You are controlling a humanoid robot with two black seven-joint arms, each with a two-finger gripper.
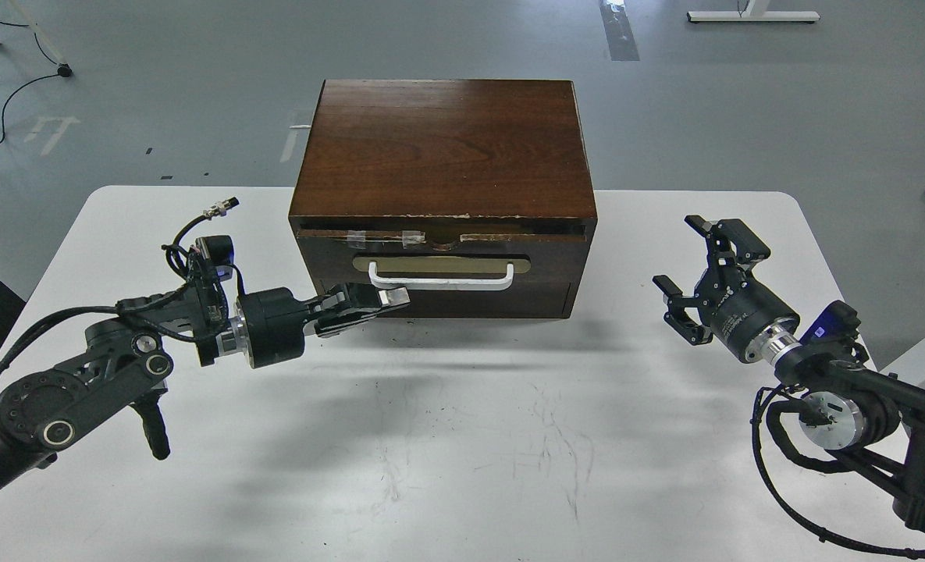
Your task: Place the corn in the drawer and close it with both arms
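The drawer [440,261] sits pushed in, its white handle [440,279] running left-right. Left end effector [388,300] clenched at its front; right end effector [700,265] released, apart, above the white table [462,437].

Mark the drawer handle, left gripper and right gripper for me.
drawer handle [440,280]: head view, middle of the white bar.
left gripper [388,298]: head view, between its fingertips, just below the handle's left end.
right gripper [700,269]: head view, between its spread fingertips.
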